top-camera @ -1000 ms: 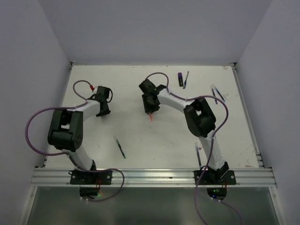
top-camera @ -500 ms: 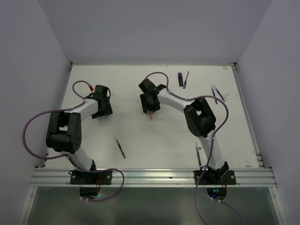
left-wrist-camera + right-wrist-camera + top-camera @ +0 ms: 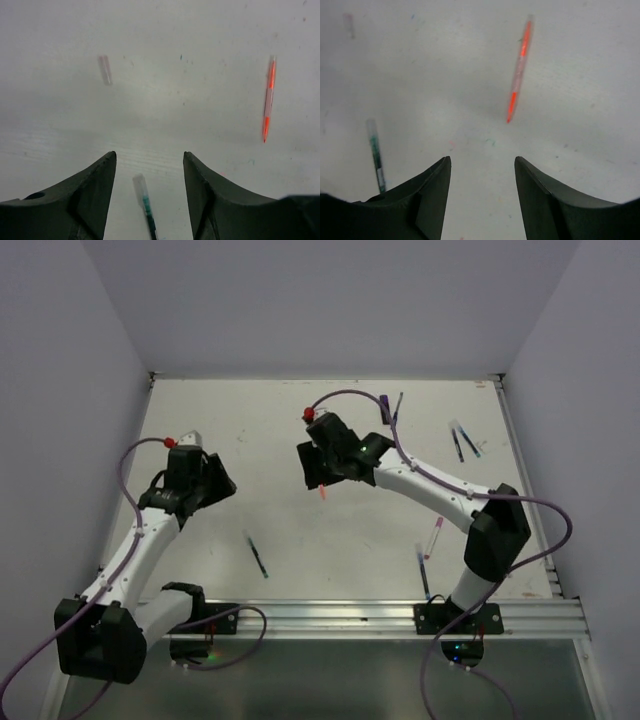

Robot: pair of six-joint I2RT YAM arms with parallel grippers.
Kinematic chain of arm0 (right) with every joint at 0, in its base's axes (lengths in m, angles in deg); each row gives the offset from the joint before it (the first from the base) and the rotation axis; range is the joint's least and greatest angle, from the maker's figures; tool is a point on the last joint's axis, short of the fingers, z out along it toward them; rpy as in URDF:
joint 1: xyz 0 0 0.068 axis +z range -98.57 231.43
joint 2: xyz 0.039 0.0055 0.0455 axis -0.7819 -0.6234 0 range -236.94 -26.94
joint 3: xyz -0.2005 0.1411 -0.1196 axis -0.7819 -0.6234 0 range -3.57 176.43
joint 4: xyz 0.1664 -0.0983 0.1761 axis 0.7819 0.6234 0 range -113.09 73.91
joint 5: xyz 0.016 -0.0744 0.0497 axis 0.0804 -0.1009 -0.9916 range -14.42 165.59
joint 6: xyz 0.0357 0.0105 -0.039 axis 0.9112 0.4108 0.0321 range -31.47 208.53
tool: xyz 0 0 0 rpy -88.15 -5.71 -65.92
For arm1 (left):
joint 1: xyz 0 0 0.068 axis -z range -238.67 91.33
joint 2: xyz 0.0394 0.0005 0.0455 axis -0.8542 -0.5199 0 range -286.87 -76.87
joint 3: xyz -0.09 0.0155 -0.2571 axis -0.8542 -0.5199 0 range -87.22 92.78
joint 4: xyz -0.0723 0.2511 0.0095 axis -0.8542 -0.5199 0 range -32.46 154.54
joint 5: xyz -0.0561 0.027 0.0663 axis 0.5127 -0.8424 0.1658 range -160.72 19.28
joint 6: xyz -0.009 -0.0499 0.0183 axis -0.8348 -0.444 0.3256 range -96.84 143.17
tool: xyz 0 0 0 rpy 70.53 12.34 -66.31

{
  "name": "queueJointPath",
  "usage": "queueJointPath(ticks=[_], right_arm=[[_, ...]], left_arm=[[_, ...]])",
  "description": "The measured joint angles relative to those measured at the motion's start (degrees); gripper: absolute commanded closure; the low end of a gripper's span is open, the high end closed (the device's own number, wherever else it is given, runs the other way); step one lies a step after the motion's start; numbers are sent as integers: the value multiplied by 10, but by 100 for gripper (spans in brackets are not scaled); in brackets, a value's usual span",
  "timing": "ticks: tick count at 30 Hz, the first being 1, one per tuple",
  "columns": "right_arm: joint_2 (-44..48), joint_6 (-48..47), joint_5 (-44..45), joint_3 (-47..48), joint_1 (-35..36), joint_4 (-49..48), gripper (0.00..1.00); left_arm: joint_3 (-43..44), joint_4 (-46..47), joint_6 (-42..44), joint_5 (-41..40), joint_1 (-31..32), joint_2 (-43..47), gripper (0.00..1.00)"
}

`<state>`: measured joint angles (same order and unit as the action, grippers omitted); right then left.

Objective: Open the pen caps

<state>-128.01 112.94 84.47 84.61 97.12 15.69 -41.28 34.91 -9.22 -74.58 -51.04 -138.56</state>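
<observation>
On the white table point(image 3: 330, 550), the thin red pen point(image 3: 519, 70) looks uncapped; the thin green pen point(image 3: 146, 205) waits. Both left gripper point(image 3: 149, 165) and right gripper point(image 3: 482, 170) gape empty.

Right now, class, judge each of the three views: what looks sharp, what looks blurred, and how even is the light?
Top external: soft, even light on the table, only faint shadows, red pen tiny but legible. Left wrist: fingers dark and underexposed, red pen slightly soft, pale short piece blurred. Right wrist: red pen and green pen both smeared, fingers dark.
</observation>
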Motion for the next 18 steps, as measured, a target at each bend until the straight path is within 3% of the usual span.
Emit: queueJointPath(ticks=[3, 7, 11, 18], right_arm=[[30, 2, -32, -45, 61, -37, 42], [-8, 10, -62, -88, 150, -93, 42], [-44, 21, -70, -119, 207, -136, 42], [-67, 39, -69, -120, 217, -189, 44]], left_arm=[[-71, -5, -29, 62, 6, 31, 42], [-122, -45, -70, 101, 15, 74, 41], [-95, -68, -92, 94, 15, 132, 39], [-29, -113, -131, 40, 15, 128, 36]])
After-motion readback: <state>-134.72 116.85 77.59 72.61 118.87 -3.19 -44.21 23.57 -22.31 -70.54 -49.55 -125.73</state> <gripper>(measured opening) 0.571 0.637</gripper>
